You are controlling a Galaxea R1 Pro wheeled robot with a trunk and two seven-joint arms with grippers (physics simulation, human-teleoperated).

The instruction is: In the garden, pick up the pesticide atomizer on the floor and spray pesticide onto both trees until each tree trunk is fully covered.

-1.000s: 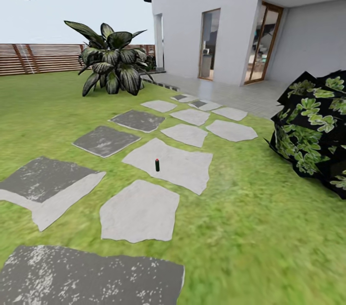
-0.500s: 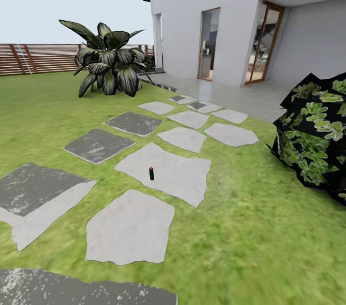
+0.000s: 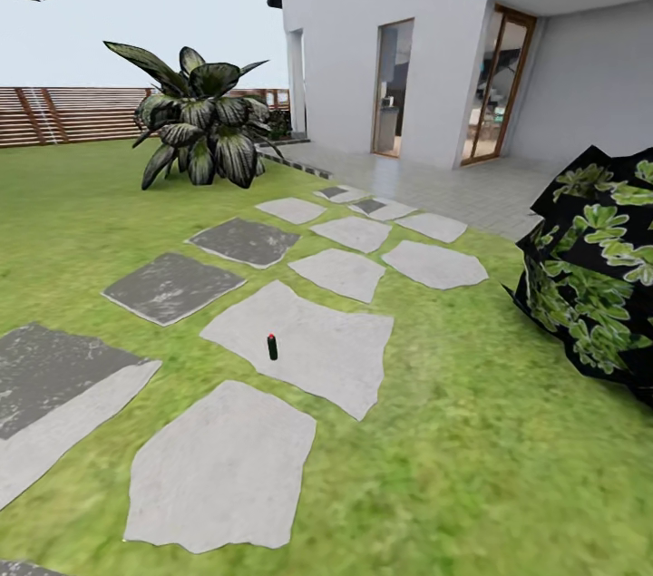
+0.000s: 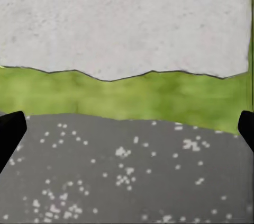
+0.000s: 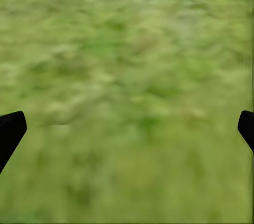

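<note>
The atomizer (image 3: 272, 346), a small dark cylinder with a red top, stands upright on a pale stone slab (image 3: 317, 354), not on the grass (image 3: 472, 467) itself, and sits near that slab's edge facing the nearer pale slab. No tall tree trunk is in sight; a broad-leafed plant (image 3: 199, 127) stands well beyond the atomizer toward the fence (image 3: 63, 113), and a dark bush (image 3: 594, 272) lies well off to the atomizer's other side, with the house (image 3: 472, 32) behind.

The step in hand looks like the approach. To do it well, I would bring the base close enough that the atomizer falls within one arm's reach, stop square to it, then lower the trunk so a pincer can come down around the cylinder from the side, low on its body, since a thing this slim and upright would tip at a careless nudge.

The left pincer (image 4: 127, 128) is spread wide, its dark tips at the frame's edges over a speckled dark slab (image 4: 127, 176) and a strip of grass. The right pincer (image 5: 127, 128) is likewise spread, over bare grass.

Room is generous: lawn lies open all around the atomizer, and only the bush crowds one flank. The slab edges look flush with the grass.
</note>
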